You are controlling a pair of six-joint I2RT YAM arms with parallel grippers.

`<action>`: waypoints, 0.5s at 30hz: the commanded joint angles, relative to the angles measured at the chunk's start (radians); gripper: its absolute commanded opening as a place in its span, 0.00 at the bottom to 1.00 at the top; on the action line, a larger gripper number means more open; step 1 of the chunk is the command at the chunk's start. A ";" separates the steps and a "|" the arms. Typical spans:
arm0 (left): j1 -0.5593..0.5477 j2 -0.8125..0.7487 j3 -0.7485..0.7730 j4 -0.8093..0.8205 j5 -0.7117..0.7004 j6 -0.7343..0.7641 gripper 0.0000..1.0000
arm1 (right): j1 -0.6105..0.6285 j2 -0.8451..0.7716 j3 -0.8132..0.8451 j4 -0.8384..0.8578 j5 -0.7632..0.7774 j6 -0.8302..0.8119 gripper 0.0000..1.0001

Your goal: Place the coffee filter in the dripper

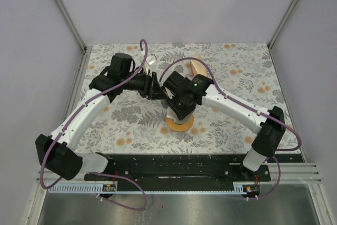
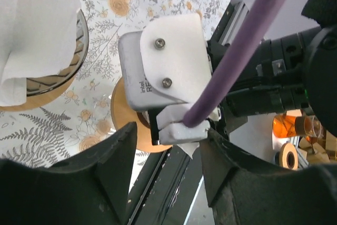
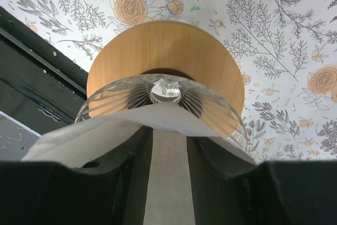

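The glass dripper [image 3: 116, 96] stands on the floral table with the white coffee filter [image 3: 79, 140] lying in it and spreading over its near rim. My right gripper [image 3: 168, 183] hovers right over it, open, its fingers [image 3: 121, 183] straddling a strip of the paper without pinching it. In the left wrist view white paper shows at the top left. My left gripper [image 2: 168, 183] is open and empty, beside the right wrist. From above, both grippers, left [image 1: 157, 89] and right [image 1: 176, 110], meet at mid-table and hide the dripper.
A round wooden disc [image 1: 181, 125] [image 2: 124, 114] [image 3: 163, 46] lies under the dripper, close to the black rail [image 1: 174, 164] at the near edge. A wooden stand [image 1: 199, 68] sits at the back. The right wrist's camera housing [image 2: 158, 61] and a purple cable [image 2: 247, 40] hang close before my left fingers.
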 commanded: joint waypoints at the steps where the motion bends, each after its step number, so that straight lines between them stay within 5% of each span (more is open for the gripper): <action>1: -0.021 0.004 -0.040 -0.073 -0.013 0.024 0.53 | 0.006 -0.108 0.114 0.169 -0.002 0.010 0.41; 15: 0.010 0.011 0.015 -0.074 -0.024 0.017 0.51 | 0.004 -0.193 0.072 0.190 0.003 0.000 0.40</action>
